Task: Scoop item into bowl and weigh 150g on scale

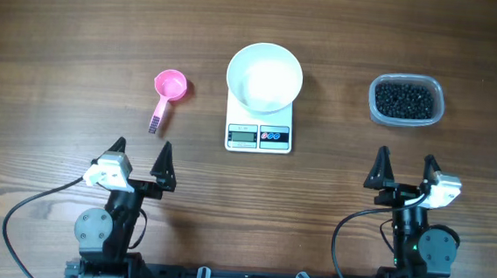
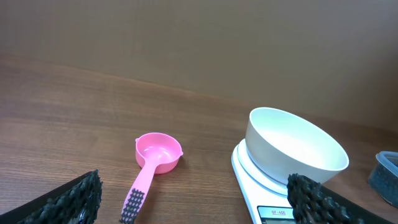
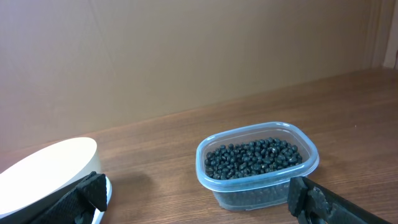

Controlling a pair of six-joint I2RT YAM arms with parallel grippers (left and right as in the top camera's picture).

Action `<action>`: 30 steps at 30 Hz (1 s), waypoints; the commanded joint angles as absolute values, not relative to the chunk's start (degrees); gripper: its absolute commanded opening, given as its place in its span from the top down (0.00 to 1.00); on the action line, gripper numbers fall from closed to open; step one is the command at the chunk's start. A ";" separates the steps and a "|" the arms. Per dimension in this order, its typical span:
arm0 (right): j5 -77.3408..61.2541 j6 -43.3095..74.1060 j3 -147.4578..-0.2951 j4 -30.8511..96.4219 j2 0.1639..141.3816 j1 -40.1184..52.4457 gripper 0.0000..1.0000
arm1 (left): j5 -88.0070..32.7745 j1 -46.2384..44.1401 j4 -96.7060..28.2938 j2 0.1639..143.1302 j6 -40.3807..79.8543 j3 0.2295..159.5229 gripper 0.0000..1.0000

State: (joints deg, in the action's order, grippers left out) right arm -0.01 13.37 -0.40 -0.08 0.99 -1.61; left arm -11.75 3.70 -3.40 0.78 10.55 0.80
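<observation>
Evidently left pincer (image 1: 141, 145) and right pincer (image 1: 406, 157) gape wide, empty.

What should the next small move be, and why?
Probably the left gripper should reach forward to the scoop lying ahead of it: it and the right gripper are open and empty, the bowl sits empty on the scale, and the beans are in the tub.

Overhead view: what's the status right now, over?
Left tool and right tool open, empty. Bowl empty, on scale. Beans in tub, scoop lying free. Nothing in the way.
</observation>
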 commanded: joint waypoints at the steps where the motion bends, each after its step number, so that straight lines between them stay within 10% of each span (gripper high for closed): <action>1: -0.12 13.56 -0.32 -0.34 0.43 -1.80 0.00 | -10.57 3.33 -3.40 0.16 9.41 0.36 0.00; 30: -0.12 13.54 -0.32 -0.34 0.43 -1.80 0.00 | -10.63 3.31 -11.51 8.51 14.66 15.03 0.00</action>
